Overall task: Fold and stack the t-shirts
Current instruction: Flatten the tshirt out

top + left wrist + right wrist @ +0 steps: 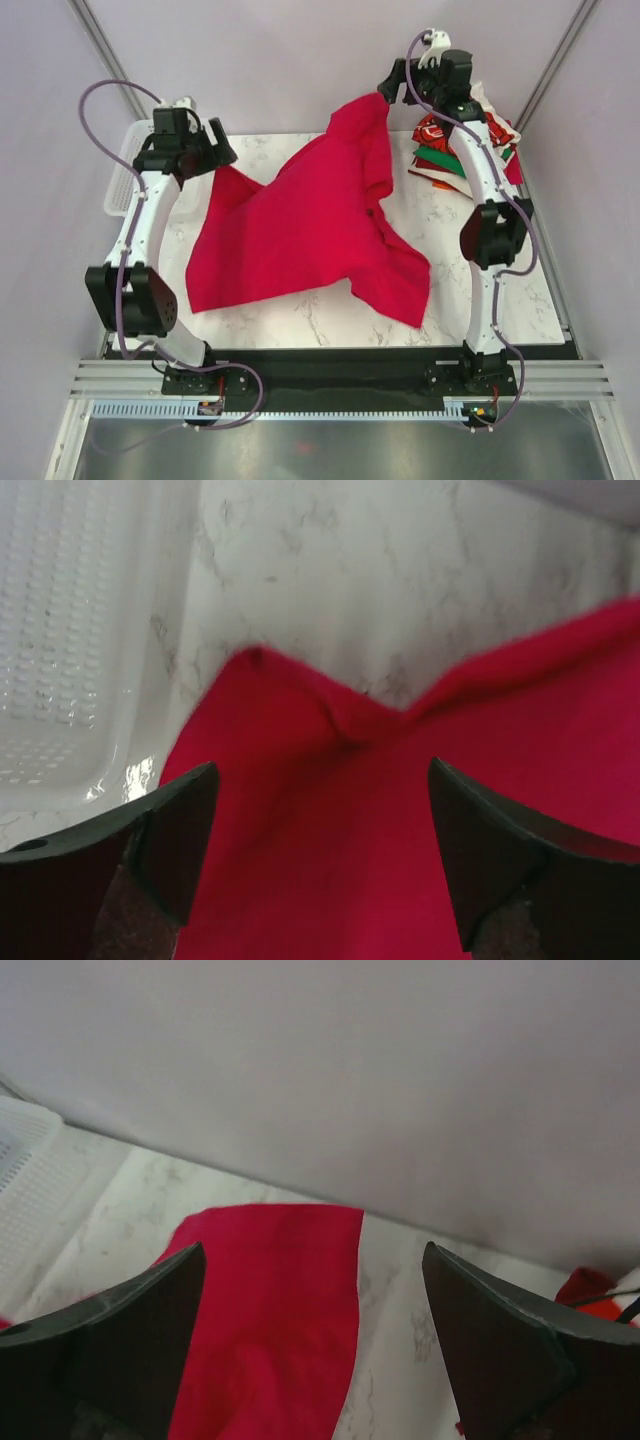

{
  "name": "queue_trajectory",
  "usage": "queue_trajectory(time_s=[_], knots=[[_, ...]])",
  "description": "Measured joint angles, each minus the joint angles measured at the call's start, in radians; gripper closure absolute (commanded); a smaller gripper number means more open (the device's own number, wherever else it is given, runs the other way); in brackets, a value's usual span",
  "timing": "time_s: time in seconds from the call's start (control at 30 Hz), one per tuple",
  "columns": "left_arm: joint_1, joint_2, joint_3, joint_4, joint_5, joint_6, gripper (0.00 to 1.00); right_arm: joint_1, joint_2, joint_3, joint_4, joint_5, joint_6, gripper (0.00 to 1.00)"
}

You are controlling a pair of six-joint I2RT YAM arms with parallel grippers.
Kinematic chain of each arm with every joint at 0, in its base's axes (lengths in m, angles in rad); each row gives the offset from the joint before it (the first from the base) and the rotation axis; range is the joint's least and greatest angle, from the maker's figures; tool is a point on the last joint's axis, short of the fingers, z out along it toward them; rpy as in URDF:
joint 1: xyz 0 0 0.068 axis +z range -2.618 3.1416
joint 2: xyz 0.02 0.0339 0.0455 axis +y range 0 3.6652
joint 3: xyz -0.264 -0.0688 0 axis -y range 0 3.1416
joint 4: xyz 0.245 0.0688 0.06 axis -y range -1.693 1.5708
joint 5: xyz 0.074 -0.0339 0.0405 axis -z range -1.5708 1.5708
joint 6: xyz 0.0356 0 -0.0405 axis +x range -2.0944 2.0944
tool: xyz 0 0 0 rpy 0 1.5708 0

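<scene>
A plain crimson-red t-shirt [310,220] is spread and rumpled in the air over the middle of the marble table [500,290]. My left gripper [220,152] hovers open over the shirt's back-left corner. In the left wrist view the red cloth [330,810] is in the air below the wide-apart fingers [170,840], untouched. My right gripper [388,85] is open above the shirt's far end. The right wrist view shows the cloth's edge [280,1300] up in the air in front of the open jaws. A stack of folded shirts [440,150], red with white print, green and white, sits at the back right, partly hidden by my right arm.
A white plastic mesh basket [125,165] stands at the table's left edge, close to my left gripper. It also shows in the left wrist view [70,630] and the right wrist view [30,1160]. Grey walls close in the back and sides.
</scene>
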Motion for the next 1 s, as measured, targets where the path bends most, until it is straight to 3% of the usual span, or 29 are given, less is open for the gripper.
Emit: queue_trajectory(time_s=[0.1, 0.23, 0.43, 0.57, 0.77, 1.0], knots=[[0.0, 0.063, -0.058, -0.034, 0.004, -0.002, 0.0, -0.013, 0.088, -0.019, -0.043, -0.002, 0.043, 0.02], [-0.001, 0.035, -0.076, -0.047, 0.008, -0.003, 0.0, -0.008, 0.034, -0.156, 0.002, -0.007, 0.084, 0.02], [-0.048, -0.179, -0.215, -0.021, 0.018, -0.01, 0.0, 0.024, -0.298, -0.567, 0.19, -0.037, 0.164, 0.02], [-0.076, -0.267, -0.344, -0.006, 0.01, -0.033, 0.04, 0.122, -0.437, -0.767, 0.315, -0.048, 0.2, 0.02], [-0.075, -0.208, -0.466, 0.001, 0.011, -0.082, 0.04, 0.268, -0.335, -0.938, 0.391, -0.069, 0.26, 0.02], [-0.077, -0.164, -0.474, 0.017, 0.003, -0.111, 0.05, 0.268, -0.275, -1.144, 0.321, -0.016, 0.264, 0.02]])
